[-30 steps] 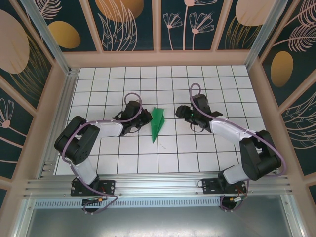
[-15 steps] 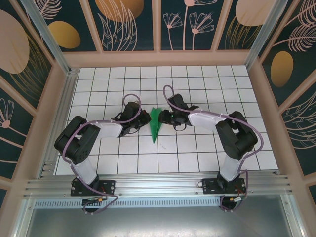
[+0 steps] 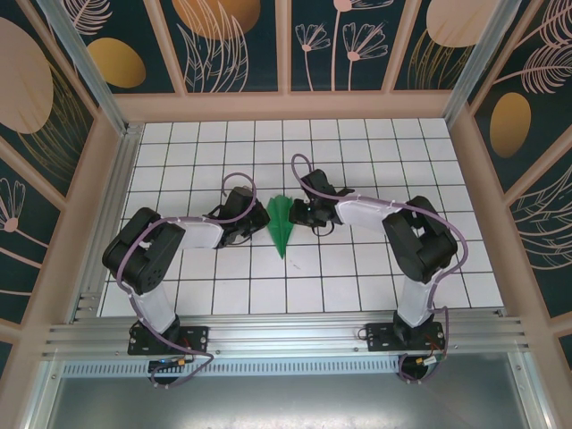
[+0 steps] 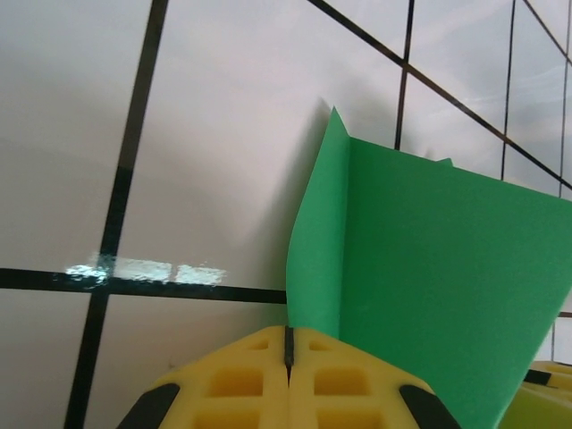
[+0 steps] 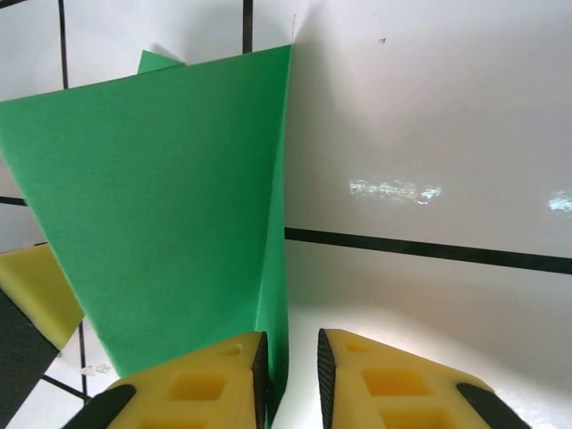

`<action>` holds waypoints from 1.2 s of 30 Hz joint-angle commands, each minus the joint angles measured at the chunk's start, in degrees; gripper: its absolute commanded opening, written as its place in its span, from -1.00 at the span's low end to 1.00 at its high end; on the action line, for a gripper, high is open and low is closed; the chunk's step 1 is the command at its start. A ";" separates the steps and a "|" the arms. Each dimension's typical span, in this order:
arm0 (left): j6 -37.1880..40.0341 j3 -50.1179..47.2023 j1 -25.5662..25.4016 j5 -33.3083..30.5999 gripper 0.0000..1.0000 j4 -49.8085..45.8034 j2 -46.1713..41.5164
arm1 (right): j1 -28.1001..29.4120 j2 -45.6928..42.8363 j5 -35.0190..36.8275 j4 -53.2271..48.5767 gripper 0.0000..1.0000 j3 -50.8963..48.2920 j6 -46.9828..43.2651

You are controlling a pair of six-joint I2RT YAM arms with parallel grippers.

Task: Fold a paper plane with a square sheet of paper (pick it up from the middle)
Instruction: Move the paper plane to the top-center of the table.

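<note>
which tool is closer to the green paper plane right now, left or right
Left. The left tool is shut on the paper plane from its left side; the right tool straddles a flap on the other side, jaws slightly apart.

A white table (image 3: 357, 286) ruled with black lines sits inside a pale wooden frame (image 3: 286, 105). Dark teal wall panels (image 3: 237, 63) show leaves and flowers. A metal rail (image 3: 286, 335) edges the front.
</note>
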 commanded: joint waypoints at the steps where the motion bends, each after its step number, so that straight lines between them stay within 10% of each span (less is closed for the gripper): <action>1: 2.26 0.68 0.52 -2.09 -0.86 -2.83 1.17 | 0.23 1.12 2.42 -2.73 -0.53 1.76 0.34; 36: 0.78 0.78 0.52 3.88 -0.93 -0.05 2.36 | 3.36 -6.98 8.53 -8.83 -0.18 6.96 0.61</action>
